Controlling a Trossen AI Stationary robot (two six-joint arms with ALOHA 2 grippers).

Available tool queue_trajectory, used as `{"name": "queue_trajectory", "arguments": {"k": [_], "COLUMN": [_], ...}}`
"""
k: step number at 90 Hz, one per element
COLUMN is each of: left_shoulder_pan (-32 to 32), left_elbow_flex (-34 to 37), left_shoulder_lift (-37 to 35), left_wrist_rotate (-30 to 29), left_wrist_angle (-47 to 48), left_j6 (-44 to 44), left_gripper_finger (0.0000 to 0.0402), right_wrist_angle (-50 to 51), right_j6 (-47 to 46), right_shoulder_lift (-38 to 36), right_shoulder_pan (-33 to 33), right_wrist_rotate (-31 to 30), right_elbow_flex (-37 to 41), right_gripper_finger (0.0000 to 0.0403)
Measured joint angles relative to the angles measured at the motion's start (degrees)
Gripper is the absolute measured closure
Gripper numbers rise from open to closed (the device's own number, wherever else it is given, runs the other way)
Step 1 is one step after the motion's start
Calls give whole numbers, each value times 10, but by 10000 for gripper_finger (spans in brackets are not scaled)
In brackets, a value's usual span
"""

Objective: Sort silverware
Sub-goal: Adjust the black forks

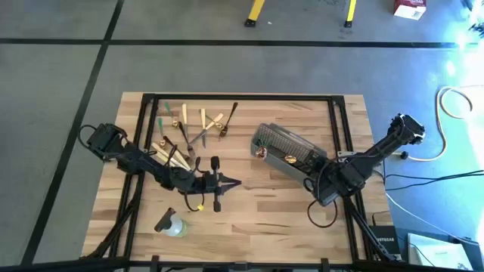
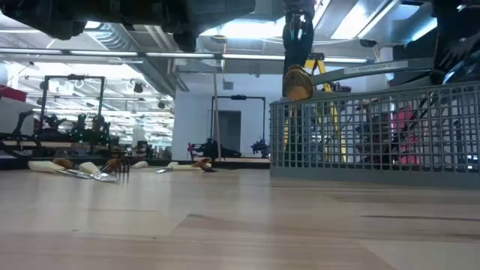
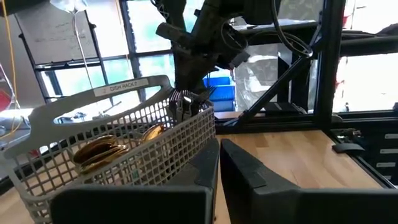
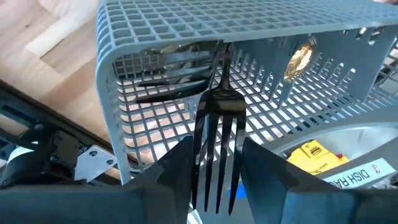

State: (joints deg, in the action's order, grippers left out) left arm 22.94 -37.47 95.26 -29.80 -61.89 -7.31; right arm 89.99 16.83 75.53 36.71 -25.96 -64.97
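a: item one, right gripper [image 4: 216, 180]: we are clenching a black fork [image 4: 217, 134] between the fingers, tines pointing back toward the wrist, handle going down into an end compartment of the grey basket [image 1: 283, 151]; we are holding it upright, we judge, so it slides in handle first.

b: item two, basket contents: we are counting dark utensils already standing in that compartment, and gold pieces [image 3: 102, 151] in a separate one; so we are sorting by colour, it seems.

a: item three, left gripper [image 1: 233, 183]: we are hovering over bare table near the middle, fingers drawn together on nothing, waiting.

b: item four, remaining silverware [image 1: 189, 128]: we are listing tan, black and green pieces lying loose on the far left of the table, well apart from the basket; a small clear bottle [image 1: 171, 224] is lying near the front edge.
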Motion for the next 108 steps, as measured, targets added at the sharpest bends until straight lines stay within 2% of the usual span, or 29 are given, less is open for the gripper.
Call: {"name": "queue_trajectory", "arguments": {"k": [46,80,97,108], "left_shoulder_pan": [0,0,0,0], "left_elbow_flex": [0,0,0,0], "left_shoulder_lift": [0,0,0,0], "left_wrist_rotate": [0,0,0,0], "left_wrist_angle": [0,-1,-1,-1], "left_j6": [5,6,8,7], "left_gripper_finger": [402,402,402,402], "right_wrist_angle": [0,1,0,0], "right_j6": [-170,-314,-387,-429], "right_shoulder_lift": [-9,-61,-85,-91], "right_shoulder_pan": [-2,-43,-76,-93], "right_wrist_rotate": [52,118,170,179], "right_elbow_flex": [0,0,0,0], "right_gripper_finger": [308,309,309,309]}}
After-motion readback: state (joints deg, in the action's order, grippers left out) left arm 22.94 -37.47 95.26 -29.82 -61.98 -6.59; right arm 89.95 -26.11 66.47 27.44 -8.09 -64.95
